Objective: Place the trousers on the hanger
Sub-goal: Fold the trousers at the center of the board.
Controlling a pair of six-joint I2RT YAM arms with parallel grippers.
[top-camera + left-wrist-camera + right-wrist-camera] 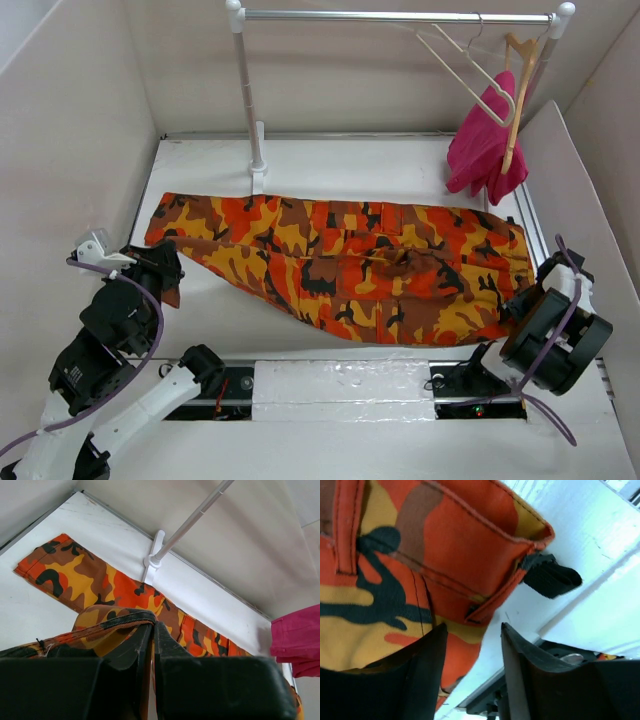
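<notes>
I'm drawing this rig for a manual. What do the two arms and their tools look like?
The left arm has black blocky joints, a white tubular link and small unreadable white lettering; the right arm is black with a white piece near its wrist. A purple cable loops along each. The left tool and right tool have matte black, flat, tapering fingers.

Table (pixel 230 320): white, flat; pale walls on L, back & R sides.
Trousers (pixel 350 265): camo cloth lying lengthwise L–R across mid-table, mostly flat, wrinkled nr centre.
Rack foot (pixel 258 168): white, stands at back of table, just behind trousers; upright post rises from it.
Near edge: glossy white strip (pixel 340 385).
</notes>
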